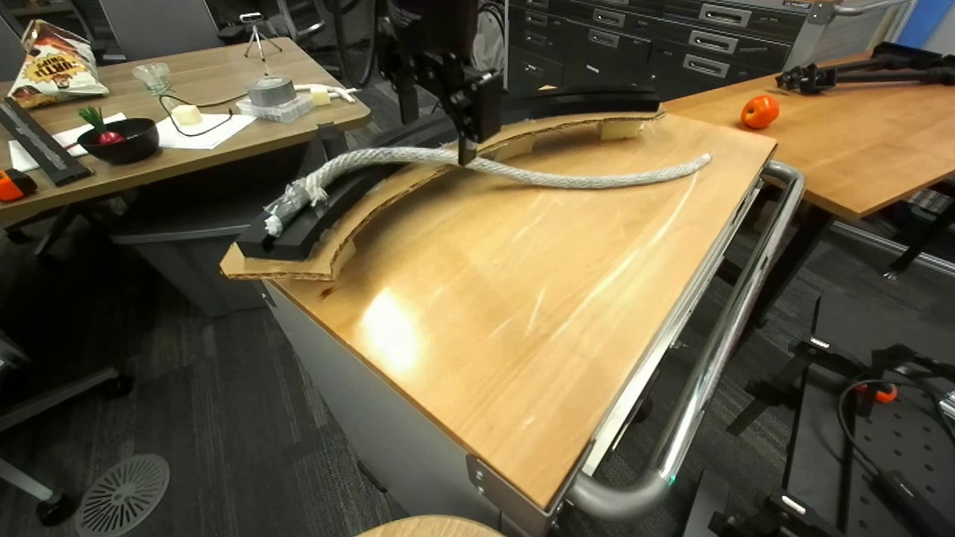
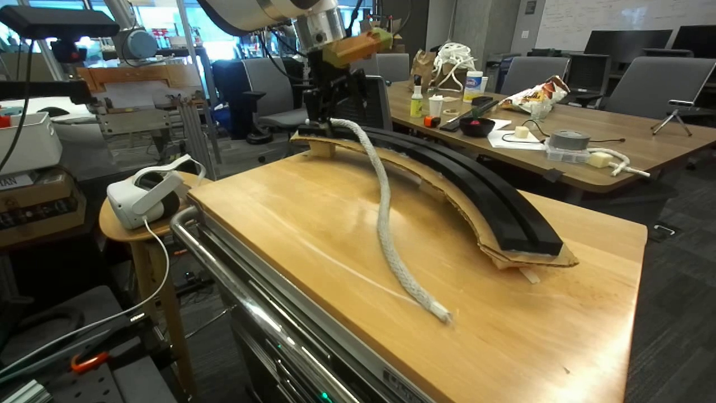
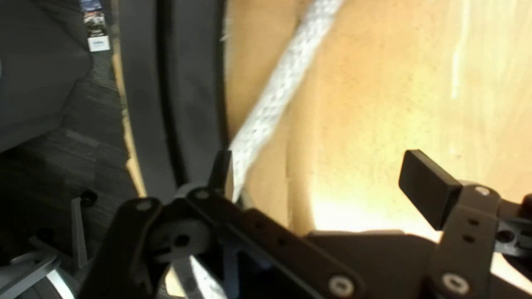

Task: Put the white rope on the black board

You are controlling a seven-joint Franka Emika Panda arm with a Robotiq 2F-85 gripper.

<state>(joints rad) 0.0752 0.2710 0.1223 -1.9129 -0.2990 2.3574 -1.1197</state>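
The white rope (image 1: 552, 177) lies in a loose curve. Its frayed end rests on the near end of the black board (image 1: 295, 237) in an exterior view; its other end lies on the wooden tabletop. The rope (image 2: 385, 207) crosses the tabletop away from the board (image 2: 481, 184) in an exterior view. My gripper (image 1: 439, 136) is open above the rope's middle part. In the wrist view, my gripper (image 3: 318, 174) has its fingers wide apart. The rope (image 3: 278, 95) runs down close to the left finger, which partly hides it. Contact cannot be told. The board (image 3: 191, 83) is left of it.
The board sits on a cardboard base (image 2: 447, 196) raised on small blocks over the wooden tabletop (image 1: 477, 313). A metal rail (image 1: 716, 358) runs along the table edge. Another table (image 2: 643, 140) holds a bowl, tape and a chip bag. A headset (image 2: 148, 193) rests on a stool.
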